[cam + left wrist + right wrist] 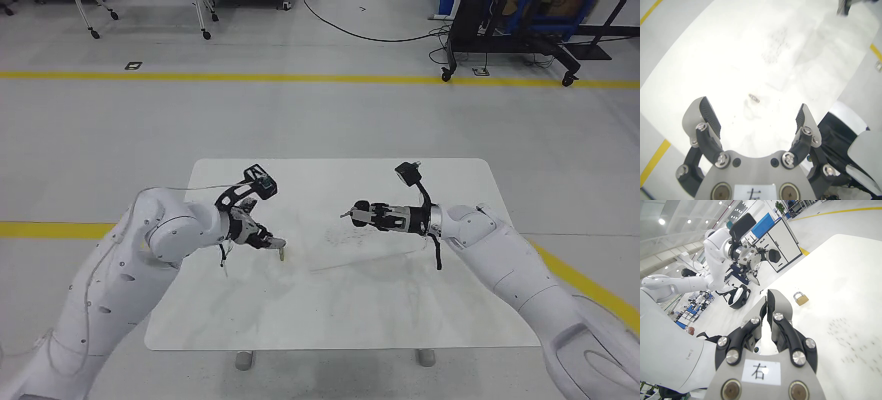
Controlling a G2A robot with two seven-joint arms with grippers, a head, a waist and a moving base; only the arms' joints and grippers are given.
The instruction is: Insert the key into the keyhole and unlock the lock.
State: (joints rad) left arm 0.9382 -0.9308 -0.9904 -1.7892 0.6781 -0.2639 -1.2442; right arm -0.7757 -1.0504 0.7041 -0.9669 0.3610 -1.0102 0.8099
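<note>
Brass in body with a silver shackle, the padlock [801, 299] sat on the white table [430, 300], toward the left arm's side. The left gripper [753, 103] hovered over it with its ribbed fingers [710, 115] spread wide, clamping nothing. From that wrist's camera the padlock appeared as a narrow strip just past the fingertips, untouched. It stood upright.

The right gripper [767, 294] was held above the middle of the table, well apart from the padlock and pointed toward it and the left gripper. Its fingers were pressed together. In the top view a thin sliver of metal, the key [344, 213], stuck out from their tips. Faint dark scuff marks [849, 344] speckled the tabletop near the right gripper.
</note>
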